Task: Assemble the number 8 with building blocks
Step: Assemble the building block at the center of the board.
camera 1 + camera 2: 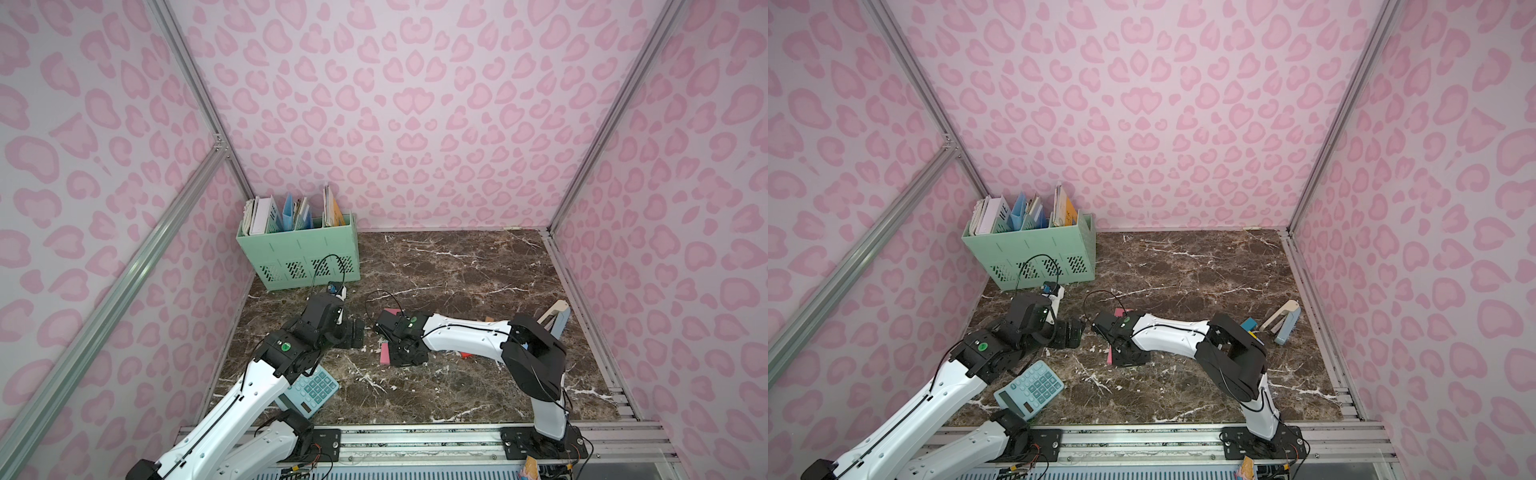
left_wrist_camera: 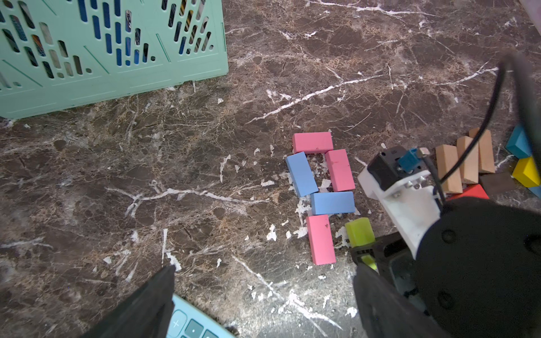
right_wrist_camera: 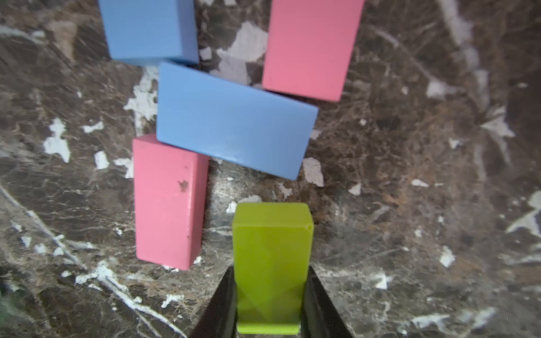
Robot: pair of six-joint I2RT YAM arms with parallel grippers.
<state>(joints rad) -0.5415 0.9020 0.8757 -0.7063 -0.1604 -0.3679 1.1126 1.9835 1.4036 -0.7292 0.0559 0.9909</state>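
Five building blocks lie flat in a partial figure: a pink one (image 2: 312, 142) across the far end, a blue one (image 2: 301, 174) and a pink one (image 2: 340, 169) as sides, a blue one (image 2: 333, 202) as crossbar, and a pink one (image 2: 320, 239) below it. My right gripper (image 3: 270, 273) is shut on a green block (image 3: 272, 234), which it holds beside that lower pink block (image 3: 168, 202), just short of the blue crossbar (image 3: 234, 120). My left gripper (image 2: 263, 281) hangs open and empty to the left of the figure (image 1: 356, 332).
Loose wooden (image 2: 465, 164), teal (image 2: 518, 143), yellow (image 2: 527, 175), red (image 2: 471, 193) and dark brown (image 2: 497, 183) blocks lie to the right, under the right arm. A green file basket (image 1: 297, 253) stands at the back left. A light-blue calculator (image 1: 311, 390) lies by the left arm.
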